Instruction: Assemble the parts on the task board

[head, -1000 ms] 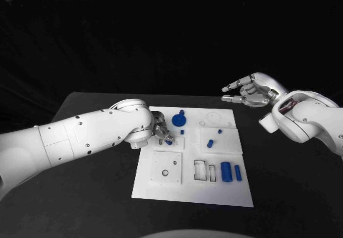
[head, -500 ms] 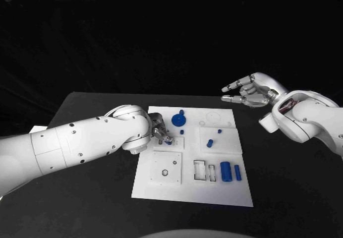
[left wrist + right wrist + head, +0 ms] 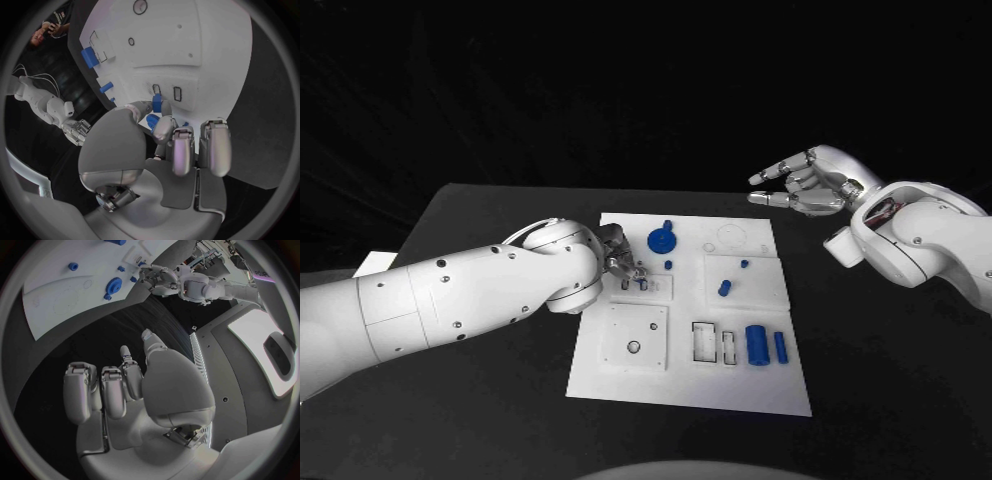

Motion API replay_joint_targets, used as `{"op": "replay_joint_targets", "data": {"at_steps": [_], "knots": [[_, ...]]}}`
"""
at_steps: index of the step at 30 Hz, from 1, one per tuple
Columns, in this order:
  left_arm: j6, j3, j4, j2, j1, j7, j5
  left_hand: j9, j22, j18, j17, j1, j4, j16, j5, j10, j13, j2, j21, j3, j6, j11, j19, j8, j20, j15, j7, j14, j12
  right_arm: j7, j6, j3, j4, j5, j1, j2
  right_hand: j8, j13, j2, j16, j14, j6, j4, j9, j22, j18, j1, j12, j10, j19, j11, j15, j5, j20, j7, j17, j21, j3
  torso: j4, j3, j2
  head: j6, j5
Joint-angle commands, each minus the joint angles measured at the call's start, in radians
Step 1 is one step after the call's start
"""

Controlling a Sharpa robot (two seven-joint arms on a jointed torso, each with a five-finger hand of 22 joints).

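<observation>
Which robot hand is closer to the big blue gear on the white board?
Left. The left hand is over the task board, just beside the blue gear. The right hand is raised beyond the board's far right corner, farther away.

Black table spreads wide under everything, and right in its middle lies the white task board, flat on the surface. Off at the table's left edge, a small white scrap peeks out.
</observation>
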Motion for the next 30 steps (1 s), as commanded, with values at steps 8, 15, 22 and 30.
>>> {"op": "replay_joint_targets", "data": {"at_steps": [8,15,22,30], "knots": [[-0.037,0.0,-0.007,0.008,-0.015,-0.031,-0.044,0.002,0.118,-0.017,0.263,-0.008,-0.189,0.003,0.004,0.008,0.002,0.002,0.004,0.196,0.007,-0.001,0.067,0.004,-0.006,-0.004,-0.007,0.105,0.005,0.008,0.017,0.0,0.0,-0.001,-0.001,-0.001,0.002,0.113,0.006,-0.006,0.088,-0.004,-0.004,0.001,-0.001,0.002,0.001,-0.004,-0.009,0.001,0.0,0.003,0.005,0.006,-0.002,0.2,-0.005,-0.004,-0.0023,-0.0006,0.001,-0.003,-0.002],[-0.007,0.0,-0.006,0.01,-0.018,-0.035,-0.038,0.002,0.116,-0.016,0.263,-0.011,-0.191,0.003,0.004,0.008,0.001,0.001,0.003,0.201,0.008,-0.002,0.066,0.004,-0.006,-0.004,-0.007,0.105,0.004,0.008,0.019,0.0,0.0,-0.001,-0.001,-0.001,0.002,0.113,0.006,-0.006,0.088,-0.004,-0.004,0.001,-0.001,0.002,0.001,-0.004,-0.009,0.001,0.0,0.003,0.005,0.006,-0.002,0.2,-0.005,-0.004,0.0,-0.0002,0.0,-0.007,-0.004],[0.015,0.0,-0.001,0.008,-0.018,-0.037,-0.025,0.002,0.116,-0.016,0.263,-0.011,-0.191,0.003,0.004,0.008,0.001,0.001,0.003,0.201,0.008,-0.002,0.066,0.004,-0.006,-0.004,-0.007,0.105,0.004,0.008,0.021,-0.001,-0.001,0.0,-0.001,-0.001,0.002,0.113,0.006,-0.006,0.088,-0.004,-0.004,0.001,-0.001,0.002,0.001,-0.004,-0.009,0.001,0.0,0.003,0.005,0.006,-0.002,0.2,-0.005,-0.004,-0.0013,0.0,0.0,-0.007,-0.004],[0.019,0.0,0.004,0.009,-0.019,-0.032,-0.01,0.002,0.116,-0.016,0.263,-0.011,-0.191,0.003,0.004,0.008,0.001,0.001,0.003,0.201,0.008,-0.002,0.066,0.004,-0.006,-0.004,-0.007,0.105,0.004,0.008,0.024,-0.001,-0.002,0.0,-0.002,0.001,0.002,0.113,0.006,-0.006,0.088,-0.004,-0.004,0.001,-0.001,0.002,0.001,-0.004,-0.009,0.001,0.0,0.003,0.005,0.006,-0.002,0.2,-0.005,-0.004,-0.0011,0.0,0.0,-0.008,-0.008]]}}
